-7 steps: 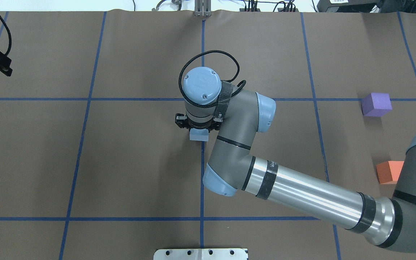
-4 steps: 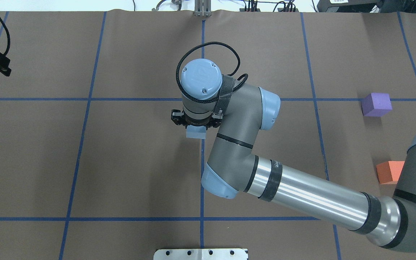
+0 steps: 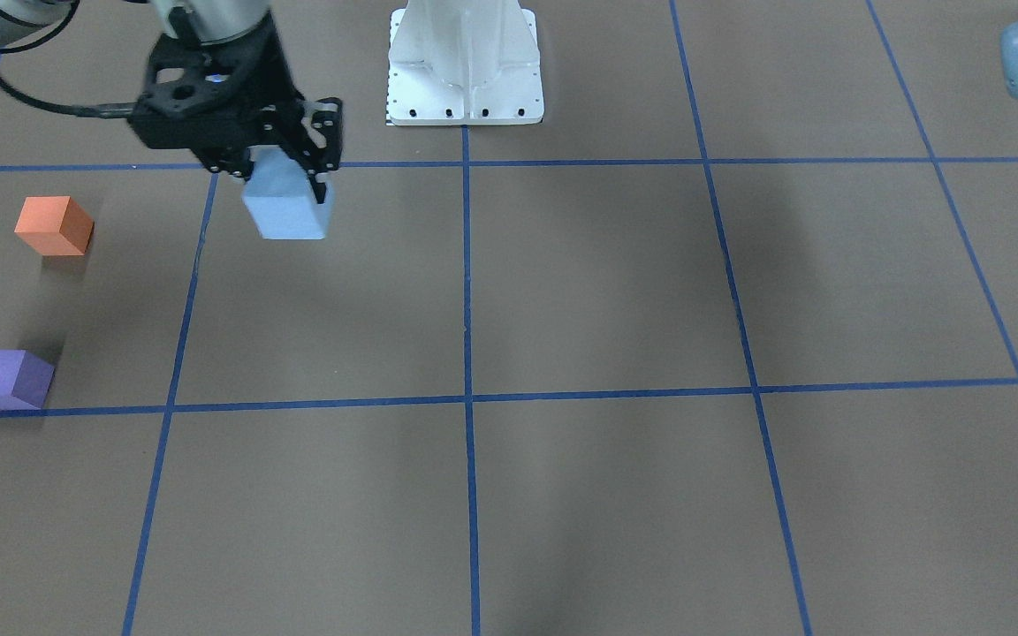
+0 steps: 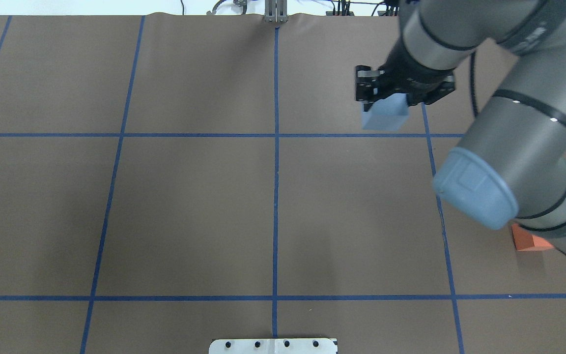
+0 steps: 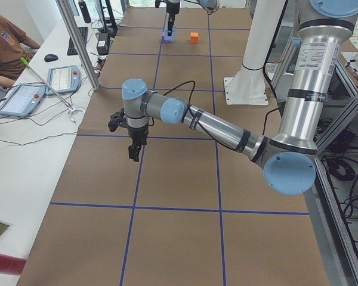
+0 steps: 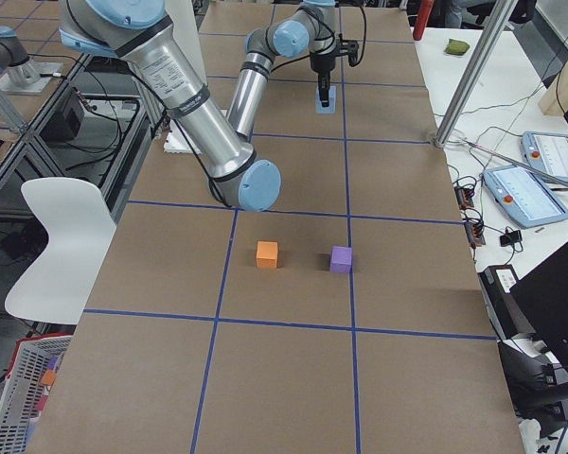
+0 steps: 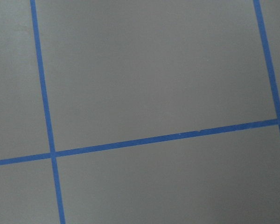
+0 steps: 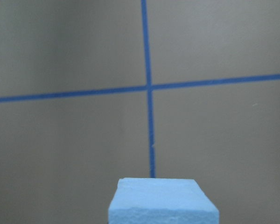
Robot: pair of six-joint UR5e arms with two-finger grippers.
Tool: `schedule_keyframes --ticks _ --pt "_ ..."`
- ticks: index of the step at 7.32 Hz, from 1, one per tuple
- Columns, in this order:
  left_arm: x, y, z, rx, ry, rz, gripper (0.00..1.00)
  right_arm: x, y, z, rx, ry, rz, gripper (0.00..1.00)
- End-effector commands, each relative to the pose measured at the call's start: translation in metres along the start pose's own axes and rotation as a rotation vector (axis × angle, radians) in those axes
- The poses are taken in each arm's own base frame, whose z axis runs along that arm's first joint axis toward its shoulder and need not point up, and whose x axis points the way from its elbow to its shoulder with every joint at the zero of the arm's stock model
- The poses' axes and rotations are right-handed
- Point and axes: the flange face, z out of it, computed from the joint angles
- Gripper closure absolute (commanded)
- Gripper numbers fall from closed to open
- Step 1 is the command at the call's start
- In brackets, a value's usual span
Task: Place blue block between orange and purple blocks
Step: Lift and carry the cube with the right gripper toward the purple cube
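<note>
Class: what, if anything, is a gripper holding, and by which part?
The right gripper holds the blue block by its upper end, jaws closed on opposite sides.

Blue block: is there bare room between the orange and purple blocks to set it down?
Yes: the table between orange block and purple block is bare, as are the middle squares. Crowded only at the right pincer holding the blue block.

Grey-and-silver tubular arm (image 4: 514, 123) with pale-blue joint caps (image 4: 474, 194), black end effector (image 3: 286, 185).
</note>
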Motion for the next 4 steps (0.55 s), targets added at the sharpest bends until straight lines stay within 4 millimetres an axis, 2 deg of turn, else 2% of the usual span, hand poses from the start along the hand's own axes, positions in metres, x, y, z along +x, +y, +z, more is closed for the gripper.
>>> schedule_keyframes --ticks 1,2,3,4 --pt "-0.098 0.024 0.013 -0.025 0.105 0.025 0.00 0.146 -0.020 0.016 -0.035 0.075 -0.147 1.00" --pt "-0.113 0.040 0.028 -0.032 0.104 0.018 0.00 0.197 -0.017 0.033 -0.040 0.091 -0.157 1.00" --pt "-0.123 0.047 0.035 -0.026 0.065 0.024 0.00 0.239 -0.011 0.048 -0.047 0.048 -0.143 1.00" --pt "-0.136 0.067 0.050 -0.039 0.033 0.023 0.00 0.282 -0.006 0.071 -0.039 0.027 -0.166 1.00"
